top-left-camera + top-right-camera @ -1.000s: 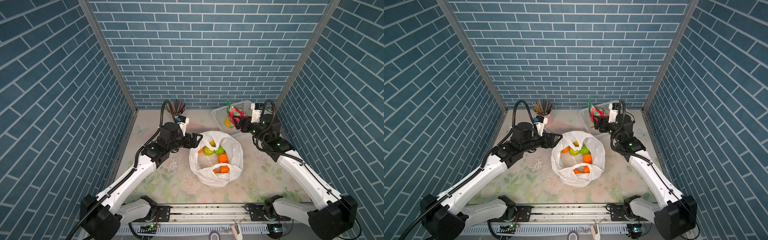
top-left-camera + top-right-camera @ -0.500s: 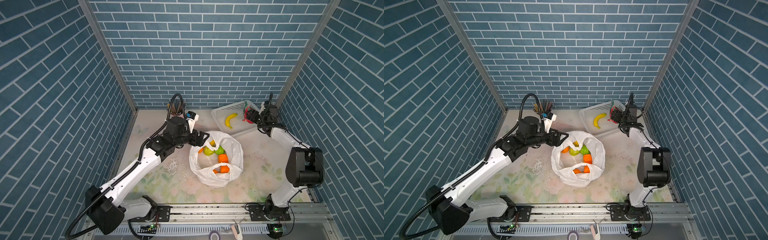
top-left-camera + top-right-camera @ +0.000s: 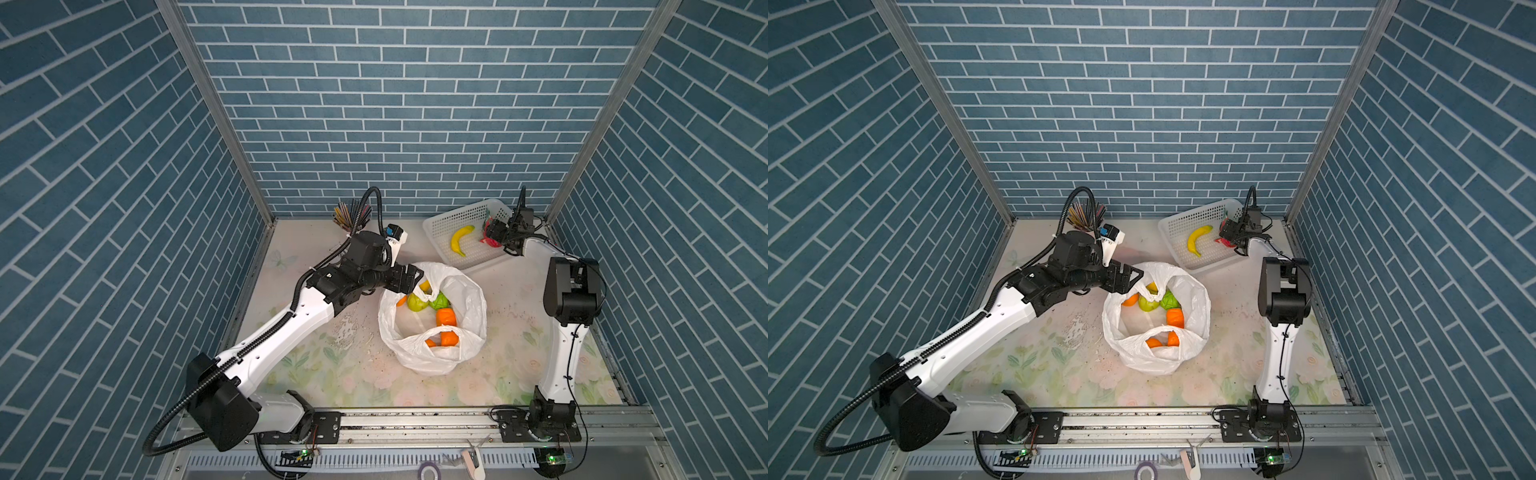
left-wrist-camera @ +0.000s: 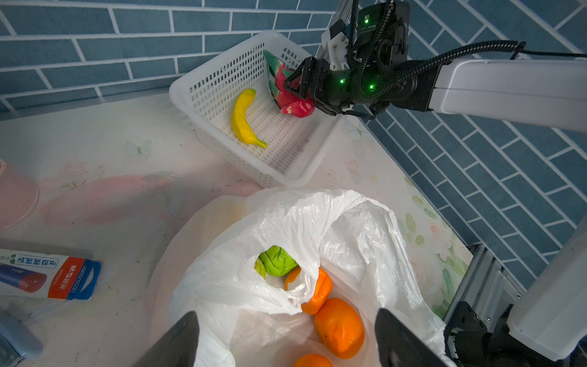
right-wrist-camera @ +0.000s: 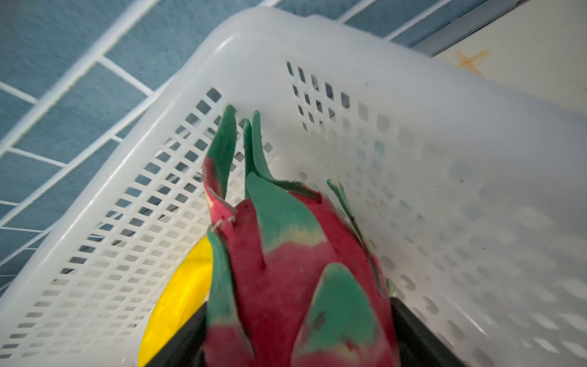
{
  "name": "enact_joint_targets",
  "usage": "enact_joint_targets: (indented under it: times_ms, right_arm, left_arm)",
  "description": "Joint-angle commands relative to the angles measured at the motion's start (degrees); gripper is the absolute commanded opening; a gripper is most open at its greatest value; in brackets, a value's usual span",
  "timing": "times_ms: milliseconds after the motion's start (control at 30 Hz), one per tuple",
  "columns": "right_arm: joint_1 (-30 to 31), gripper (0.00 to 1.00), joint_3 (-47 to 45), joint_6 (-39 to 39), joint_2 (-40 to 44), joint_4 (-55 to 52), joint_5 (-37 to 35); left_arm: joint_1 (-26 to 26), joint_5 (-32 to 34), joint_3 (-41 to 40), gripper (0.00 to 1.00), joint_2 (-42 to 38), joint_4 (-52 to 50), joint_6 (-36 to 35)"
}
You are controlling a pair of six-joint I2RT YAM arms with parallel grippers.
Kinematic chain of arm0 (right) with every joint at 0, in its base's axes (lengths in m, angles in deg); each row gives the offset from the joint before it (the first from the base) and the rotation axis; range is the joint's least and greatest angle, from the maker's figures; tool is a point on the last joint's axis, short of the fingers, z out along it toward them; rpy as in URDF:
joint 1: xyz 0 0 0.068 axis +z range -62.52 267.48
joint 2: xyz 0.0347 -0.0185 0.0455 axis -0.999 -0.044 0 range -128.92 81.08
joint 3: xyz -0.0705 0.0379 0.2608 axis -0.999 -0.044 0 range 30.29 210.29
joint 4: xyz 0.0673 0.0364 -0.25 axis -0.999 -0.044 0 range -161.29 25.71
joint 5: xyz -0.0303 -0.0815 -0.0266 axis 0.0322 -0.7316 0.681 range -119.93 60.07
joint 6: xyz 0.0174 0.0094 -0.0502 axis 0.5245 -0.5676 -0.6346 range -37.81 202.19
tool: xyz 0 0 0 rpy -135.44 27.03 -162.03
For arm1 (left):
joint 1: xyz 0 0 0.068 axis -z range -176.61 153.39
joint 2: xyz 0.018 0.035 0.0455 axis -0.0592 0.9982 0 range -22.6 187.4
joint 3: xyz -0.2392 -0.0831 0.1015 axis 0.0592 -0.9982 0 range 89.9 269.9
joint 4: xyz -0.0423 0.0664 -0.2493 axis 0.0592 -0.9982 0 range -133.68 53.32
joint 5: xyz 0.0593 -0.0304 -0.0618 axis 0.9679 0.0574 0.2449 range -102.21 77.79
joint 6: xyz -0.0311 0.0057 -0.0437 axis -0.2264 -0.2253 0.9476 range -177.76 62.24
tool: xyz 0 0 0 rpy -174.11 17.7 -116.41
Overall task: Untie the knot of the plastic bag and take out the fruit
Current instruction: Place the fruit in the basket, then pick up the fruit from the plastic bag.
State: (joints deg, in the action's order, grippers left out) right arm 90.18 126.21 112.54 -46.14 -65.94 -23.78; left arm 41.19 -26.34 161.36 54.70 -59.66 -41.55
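The plastic bag (image 3: 432, 332) (image 3: 1156, 336) sits mid-table with its mouth gaping and its two handle loops apart; no knot shows. Inside lie oranges (image 3: 446, 318) (image 4: 340, 324), green fruits (image 3: 440, 300) (image 4: 278, 260) and a yellow one (image 3: 424, 285). My left gripper (image 3: 413, 277) (image 3: 1133, 274) (image 4: 286, 330) hovers open over the bag's far-left rim, nothing between its fingers. My right gripper (image 3: 492, 232) (image 3: 1225, 232) (image 4: 301, 85) (image 5: 298, 333) is shut on the pink-red dragon fruit (image 5: 286, 270) (image 4: 286, 95), inside the basket's right end.
The white perforated basket (image 3: 440, 224) (image 4: 203, 85) stands at the back right, with a yellow banana (image 3: 459, 241) (image 4: 243, 120) in it. A cup of sticks (image 3: 351, 214) stands at the back wall. A red-blue box (image 4: 63, 279) lies left of the bag. Brick walls close three sides.
The right arm has folded back towards the right wall and brought the dragon fruit down to the basket's right end. The left gripper moved right, over the bag's rim.
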Motion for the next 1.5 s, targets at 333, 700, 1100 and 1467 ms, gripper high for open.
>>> enact_joint_targets:
  times_ms: [333, 700, 1100, 1467]
  right_arm:
    - [-0.1, 0.94, 2.6, -2.3, 6.6, -3.7, 3.5]
    - [3.3, 0.93, -8.9, -5.3, 28.3, -4.0, 6.6]
    - [16.5, 0.90, -31.9, -4.3, 60.2, -9.2, 7.7]
    - [32.8, 0.84, -38.3, 0.6, 68.4, -23.0, 8.2]
  left_arm:
    - [-2.8, 6.0, -0.8, 0.87, 0.9, -4.1, 2.1]
    - [-8.8, 1.5, -6.6, 0.87, -0.5, -1.4, 2.4]
    - [-9.9, -2.9, -12.4, 0.87, -1.2, 3.0, 3.3]
    - [-9.7, -6.1, -17.9, 0.87, -7.5, 3.8, 8.0]
